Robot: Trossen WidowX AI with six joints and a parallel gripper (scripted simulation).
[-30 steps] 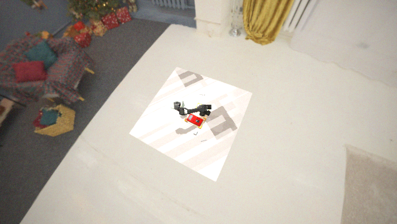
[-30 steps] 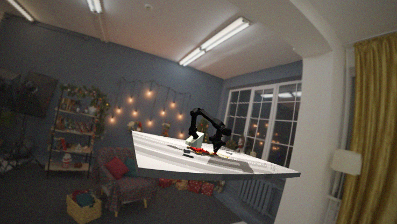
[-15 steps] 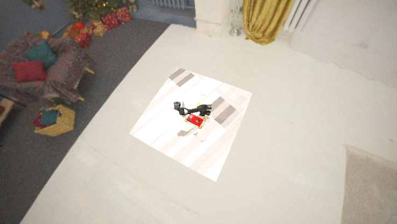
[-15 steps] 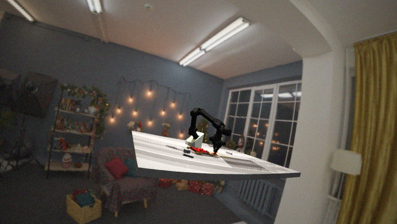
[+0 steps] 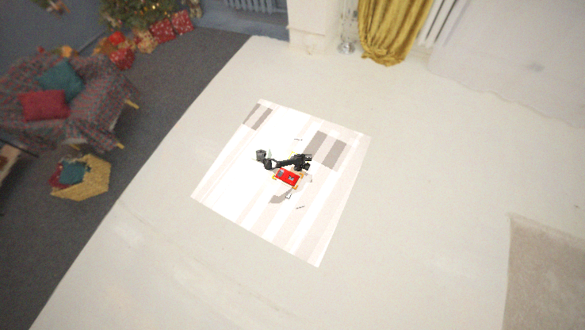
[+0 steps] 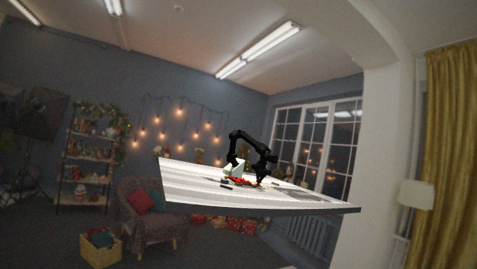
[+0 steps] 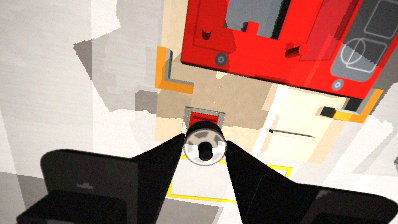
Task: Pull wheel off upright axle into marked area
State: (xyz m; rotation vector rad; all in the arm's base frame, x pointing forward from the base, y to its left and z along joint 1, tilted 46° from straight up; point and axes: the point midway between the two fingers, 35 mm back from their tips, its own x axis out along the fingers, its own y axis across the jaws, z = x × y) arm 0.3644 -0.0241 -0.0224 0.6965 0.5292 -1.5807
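Matte black fingers clamp the round grey wheel point(image 7: 203, 144) — hollow-hubbed, glossy.

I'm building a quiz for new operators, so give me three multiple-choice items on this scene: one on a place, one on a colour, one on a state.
1. Where is the small grey wheel with the dark centre hole?
A. Between the gripper's fingers
B. Lying on the red board
C. On the floor

2. What colour is the thin outline of the marked area under the gripper?
A. Blue
B. Yellow
C. Green

3. What is the black parallel-jaw gripper's state?
A. Wide open, holding nothing
B. Shut on nothing
C. Shut on the wheel

Answers:
1 A: in the wrist view, the wheel sits between the two black fingers.
2 B: a yellow line runs beneath the gripper.
3 C: the fingers press both sides of the wheel.
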